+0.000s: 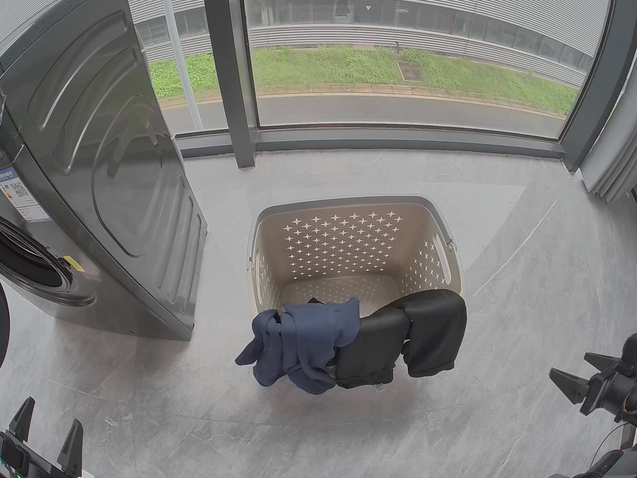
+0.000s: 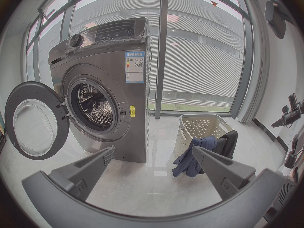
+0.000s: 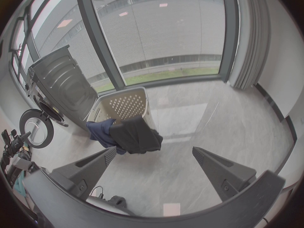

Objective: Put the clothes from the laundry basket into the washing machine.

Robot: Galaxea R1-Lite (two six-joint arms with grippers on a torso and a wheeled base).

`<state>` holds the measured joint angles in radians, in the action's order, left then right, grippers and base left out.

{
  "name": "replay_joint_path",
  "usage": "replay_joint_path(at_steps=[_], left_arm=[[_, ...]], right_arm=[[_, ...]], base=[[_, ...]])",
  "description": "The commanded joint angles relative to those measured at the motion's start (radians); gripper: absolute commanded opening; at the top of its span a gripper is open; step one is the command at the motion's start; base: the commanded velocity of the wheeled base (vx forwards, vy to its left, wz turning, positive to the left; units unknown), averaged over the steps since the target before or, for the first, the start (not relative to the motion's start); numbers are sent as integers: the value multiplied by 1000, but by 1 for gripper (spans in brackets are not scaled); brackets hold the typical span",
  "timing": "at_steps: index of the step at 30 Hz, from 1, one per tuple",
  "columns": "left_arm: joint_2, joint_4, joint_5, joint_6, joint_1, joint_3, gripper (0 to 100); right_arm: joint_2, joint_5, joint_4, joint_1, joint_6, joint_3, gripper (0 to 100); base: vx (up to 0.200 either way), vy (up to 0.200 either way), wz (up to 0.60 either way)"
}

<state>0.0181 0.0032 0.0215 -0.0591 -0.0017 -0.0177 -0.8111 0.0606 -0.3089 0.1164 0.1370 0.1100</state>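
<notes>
A beige laundry basket (image 1: pixel 352 240) stands on the floor in the middle. Over its near rim hang a blue garment (image 1: pixel 305 343) and a black garment (image 1: pixel 405 340). The grey washing machine (image 1: pixel 99 160) stands at the left, its round door (image 2: pixel 34 121) swung open and the drum (image 2: pixel 95 106) showing. My left gripper (image 1: pixel 46 429) is low at the near left, open and holding nothing. At the near right my right gripper (image 1: pixel 584 376) is open too, apart from the basket. The wrist views show the left gripper (image 2: pixel 152 152), the right gripper (image 3: pixel 153 152), the basket (image 2: pixel 202 127) (image 3: pixel 126 103).
Tall windows with dark frames (image 1: pixel 229 68) run along the far side of the grey tiled floor (image 1: pixel 531 234). A curtain (image 1: pixel 614 154) hangs at the far right. Open floor lies between the basket and both grippers.
</notes>
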Motion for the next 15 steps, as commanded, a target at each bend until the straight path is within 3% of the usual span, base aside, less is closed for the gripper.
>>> replay_joint_path(at_steps=[1,12,15], left_arm=[[-10,0,2,-1,0,15,100],[-10,0,0,-1,0,15,100],[-10,-2,0,-1,0,16,100]], right_arm=[[-435,22,-216,101,38,-18,100],[-695,21,-443,118,52,28,100],[-774,7,-519,163,62,59,100]], base=[[0,0,0],[0,0,0],[0,0,0]])
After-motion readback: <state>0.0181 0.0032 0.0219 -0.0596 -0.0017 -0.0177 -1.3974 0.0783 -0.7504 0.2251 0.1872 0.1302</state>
